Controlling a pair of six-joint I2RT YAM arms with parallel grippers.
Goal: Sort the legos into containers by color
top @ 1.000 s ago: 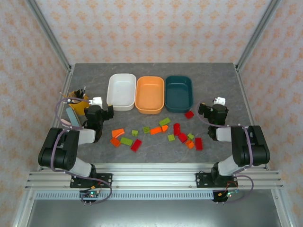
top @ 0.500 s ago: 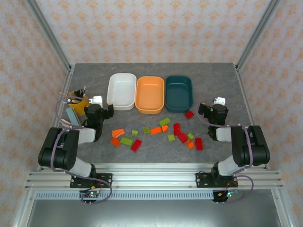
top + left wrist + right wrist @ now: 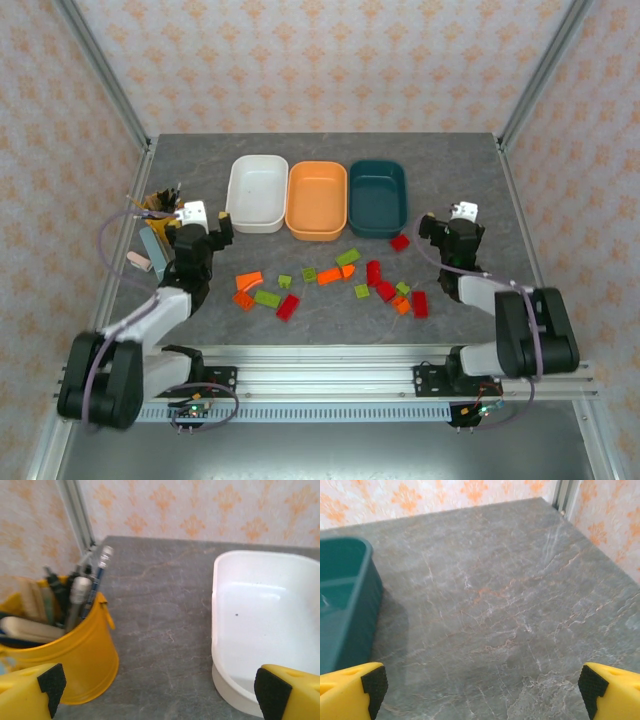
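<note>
The right gripper (image 3: 428, 230), fingers spread wide and empty, sits just beside a red lego (image 3: 400, 241) on its left (the nearer arm); the left gripper (image 3: 222, 225), likewise spread, is farther off.

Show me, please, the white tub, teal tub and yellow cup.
white tub (image 3: 265, 625), left wrist view, bare floor
teal tub (image 3: 355, 630), right wrist view, side wall
yellow cup (image 3: 75, 665), left wrist view, front wall

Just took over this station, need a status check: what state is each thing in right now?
Left hand: open, empty.
Right hand: open, empty.
White tub: empty.
Orange tub: empty.
Teal tub: empty.
Legos: loose on the table, unsorted.
Cup: upright, holding pens.
</note>
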